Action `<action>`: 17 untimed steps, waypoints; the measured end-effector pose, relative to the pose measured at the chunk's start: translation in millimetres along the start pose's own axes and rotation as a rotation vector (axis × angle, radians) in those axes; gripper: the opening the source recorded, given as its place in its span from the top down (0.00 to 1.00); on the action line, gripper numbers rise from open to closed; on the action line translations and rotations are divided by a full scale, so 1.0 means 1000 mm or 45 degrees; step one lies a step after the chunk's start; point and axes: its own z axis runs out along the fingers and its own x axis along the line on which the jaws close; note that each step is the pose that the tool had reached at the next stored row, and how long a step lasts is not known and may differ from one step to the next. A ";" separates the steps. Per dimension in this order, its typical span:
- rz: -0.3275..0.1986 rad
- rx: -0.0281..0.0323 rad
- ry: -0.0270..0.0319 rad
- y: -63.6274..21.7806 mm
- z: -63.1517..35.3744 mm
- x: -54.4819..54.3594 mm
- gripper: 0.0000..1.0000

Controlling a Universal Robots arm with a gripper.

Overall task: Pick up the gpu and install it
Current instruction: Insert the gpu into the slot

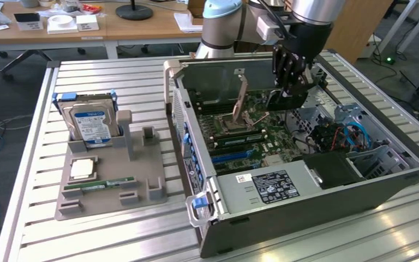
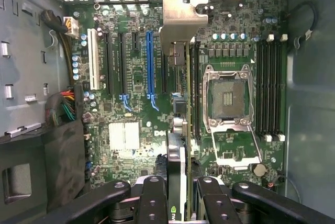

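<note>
The claw [image 1: 287, 97] is clamped on the gpu [image 2: 177, 156], black fingers [image 2: 152, 200] pressing both faces; the card hangs on edge inside the open computer case [image 1: 297, 191], above the green motherboard [image 2: 131, 77], its silver end bracket [image 2: 180, 17] towards the slotted back wall; seen from the wrist, it lies between the blue slot [image 2: 149, 62] and the bare processor socket [image 2: 227, 98]; on the exterior view's left, apart from the case, a grey tray [image 1: 111, 196] on the slatted table [image 1: 122, 76] holds an upright hard drive [image 1: 89, 124] and a memory stick [image 1: 99, 185]
</note>
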 end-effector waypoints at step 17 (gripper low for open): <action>-0.002 0.0001 0.0001 0.0036 0.0117 0.000 0.73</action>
